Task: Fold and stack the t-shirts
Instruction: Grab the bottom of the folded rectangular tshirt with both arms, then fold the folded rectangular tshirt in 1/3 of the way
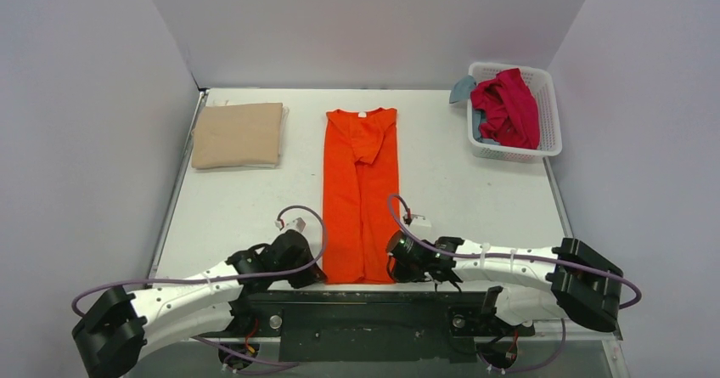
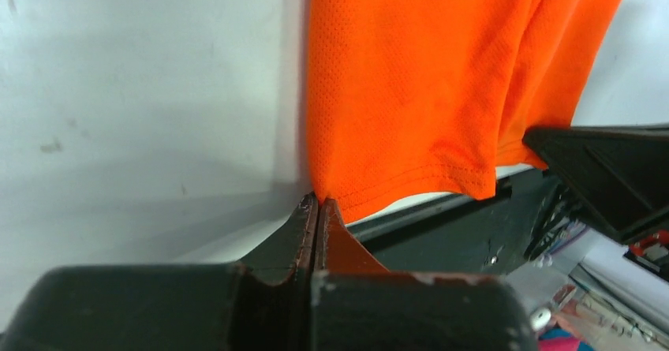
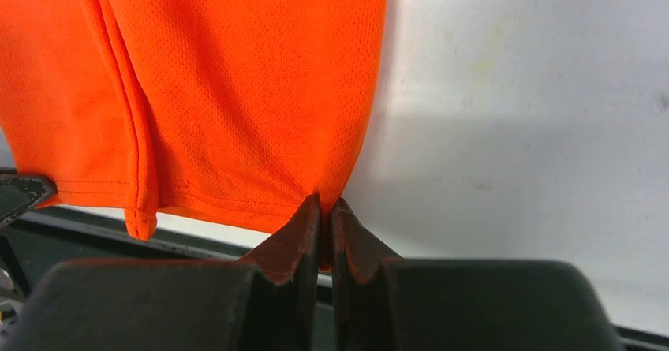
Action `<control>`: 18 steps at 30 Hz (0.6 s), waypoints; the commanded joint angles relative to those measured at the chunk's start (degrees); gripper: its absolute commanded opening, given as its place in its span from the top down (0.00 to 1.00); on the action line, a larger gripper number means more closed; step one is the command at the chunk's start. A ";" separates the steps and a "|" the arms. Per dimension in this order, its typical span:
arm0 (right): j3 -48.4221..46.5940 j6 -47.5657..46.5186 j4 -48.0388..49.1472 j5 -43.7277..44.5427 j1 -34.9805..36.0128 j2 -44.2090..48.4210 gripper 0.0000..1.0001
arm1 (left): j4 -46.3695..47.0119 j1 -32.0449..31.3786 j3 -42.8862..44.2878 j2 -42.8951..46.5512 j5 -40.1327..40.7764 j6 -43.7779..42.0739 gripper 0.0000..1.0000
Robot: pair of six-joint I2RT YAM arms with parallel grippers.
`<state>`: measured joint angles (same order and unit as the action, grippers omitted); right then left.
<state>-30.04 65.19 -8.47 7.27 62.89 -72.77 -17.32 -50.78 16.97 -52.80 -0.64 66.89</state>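
Note:
The orange t-shirt (image 1: 361, 193) lies in a long narrow strip down the table's middle, sides folded in, white neck label at the far end. My left gripper (image 1: 317, 273) is shut on its near left hem corner (image 2: 331, 197). My right gripper (image 1: 392, 269) is shut on its near right hem corner (image 3: 335, 193). The hem hangs at the table's near edge. A folded tan t-shirt (image 1: 239, 135) lies flat at the far left. A crimson t-shirt (image 1: 508, 106) and a grey-blue one (image 1: 463, 88) sit crumpled in the basket.
The white lattice basket (image 1: 548, 115) stands at the far right against the wall. Grey walls close in the table on the left, the back and the right. The black mounting rail (image 1: 365, 310) runs along the near edge between the arm bases.

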 commanded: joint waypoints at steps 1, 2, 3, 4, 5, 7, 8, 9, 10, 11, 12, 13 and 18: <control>1.36 3.43 -4.86 1.55 2.97 4.07 0.98 | -5.11 -4.20 -2.55 7.86 1.71 4.76 1.00; 1.08 4.00 -5.72 2.28 3.69 5.08 0.99 | -5.54 -4.78 -2.47 10.10 2.19 5.67 1.00; 0.88 4.12 -6.59 2.73 4.29 5.57 0.99 | -6.15 -4.95 -2.23 11.06 2.43 5.90 1.00; 0.21 4.32 -7.28 4.09 4.45 6.45 0.99 | -6.10 -5.14 -2.04 12.54 2.76 6.02 1.00; -0.26 4.28 -8.48 4.69 4.63 6.97 0.99 | -5.56 -5.19 -1.59 13.07 2.89 5.95 1.00; -1.98 3.46 -9.82 6.74 4.60 7.17 1.00 | -5.05 -5.17 -0.26 13.69 3.12 5.35 1.00; -3.36 2.58 -10.12 7.97 4.60 7.14 1.00 | -5.26 -5.14 1.16 13.51 3.38 4.47 1.00; -4.19 2.05 -10.53 8.52 4.41 7.17 1.00 | -5.57 -5.12 1.94 12.81 4.23 3.99 1.00; -5.81 1.13 -10.78 9.75 4.29 7.10 1.00 | -6.22 -5.07 3.80 12.37 4.81 2.97 1.00; -6.69 0.84 -11.22 10.47 3.69 6.94 1.00 | -6.62 -4.99 4.71 11.29 6.34 1.97 1.00; -8.36 0.05 -11.31 12.04 3.36 6.81 1.00 | -7.39 -4.88 6.62 10.60 7.19 1.51 1.00; -9.20 -0.49 -11.39 12.63 2.30 6.38 1.00 | -7.60 -4.48 7.57 9.24 9.18 0.68 1.00; -15.90 -6.13 -10.84 14.16 -3.68 3.47 1.00 | -5.51 0.35 14.39 3.49 10.24 -4.95 1.00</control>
<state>-40.64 64.03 -17.54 16.19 63.33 -67.29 -24.99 -53.84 25.30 -46.30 6.46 67.59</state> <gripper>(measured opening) 0.010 0.019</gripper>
